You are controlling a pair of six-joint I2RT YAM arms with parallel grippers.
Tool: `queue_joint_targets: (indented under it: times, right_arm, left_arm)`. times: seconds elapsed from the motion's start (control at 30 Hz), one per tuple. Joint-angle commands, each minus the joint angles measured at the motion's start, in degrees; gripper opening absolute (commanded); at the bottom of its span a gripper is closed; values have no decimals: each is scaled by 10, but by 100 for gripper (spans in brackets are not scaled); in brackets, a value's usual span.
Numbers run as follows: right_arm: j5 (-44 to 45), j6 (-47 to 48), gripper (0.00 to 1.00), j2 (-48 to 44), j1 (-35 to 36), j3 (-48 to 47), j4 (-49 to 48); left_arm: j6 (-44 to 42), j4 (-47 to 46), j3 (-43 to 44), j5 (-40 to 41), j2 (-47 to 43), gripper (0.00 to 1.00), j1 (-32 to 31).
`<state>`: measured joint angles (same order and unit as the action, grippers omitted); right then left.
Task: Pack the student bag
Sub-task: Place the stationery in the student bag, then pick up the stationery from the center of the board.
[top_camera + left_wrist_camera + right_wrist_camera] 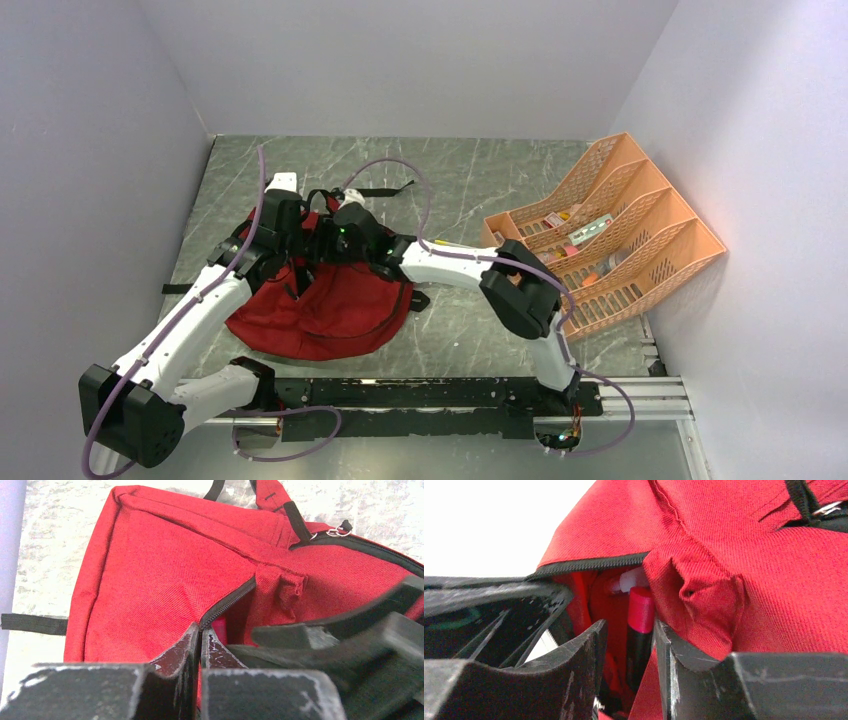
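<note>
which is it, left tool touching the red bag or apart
Touching. Left wrist view: the left tool pinches the bag at its zipper edge.

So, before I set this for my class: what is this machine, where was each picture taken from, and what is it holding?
The machine is two white robot arms, left arm and right arm, bolted to a table. The wide picture looks down from above and behind them; the other two come from wrist cameras. On the table lie the red student bag and an orange organiser holding small items. The left tool is pinched shut on the bag's zipper edge. Between the fingers of the right tool sits a red-capped pen, at the bag's opening; whether gripped, I cannot tell.
</note>
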<state>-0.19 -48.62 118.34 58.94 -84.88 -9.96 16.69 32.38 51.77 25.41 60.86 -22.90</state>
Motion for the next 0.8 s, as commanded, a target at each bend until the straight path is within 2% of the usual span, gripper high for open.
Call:
queue_joint_targets:
  times: [0.0,0.23,0.37,0.43,0.47,0.53,0.67,0.77]
  right_arm:
    - [25,54,43,-80,2,35,-8]
    - [73,199,42,-231,0,140,-13]
    - [134,309,44,-306,-13,169,57]
    - [156,348,56,-336,-32,178,108]
    - [150,365,61,-346,-50,180,134]
    - [115,383,64,-361,-99,173,187]
    - [-7,435,65,-367,-214,151,272]
    - [-54,503,67,-330,-253,113,344]
  left_arm:
    - [-3,-28,-2,6,-11,5,7]
    - [-4,-28,-1,3,-11,5,7]
    - [-4,-28,0,4,-9,5,7]
    - [-4,-28,-1,7,-7,5,7]
    - [-4,-28,-1,9,-8,5,7]
    - [-5,-28,0,10,-6,5,8]
    - [-5,-28,1,9,-2,5,11]
    - [-6,-30,0,6,-4,5,12]
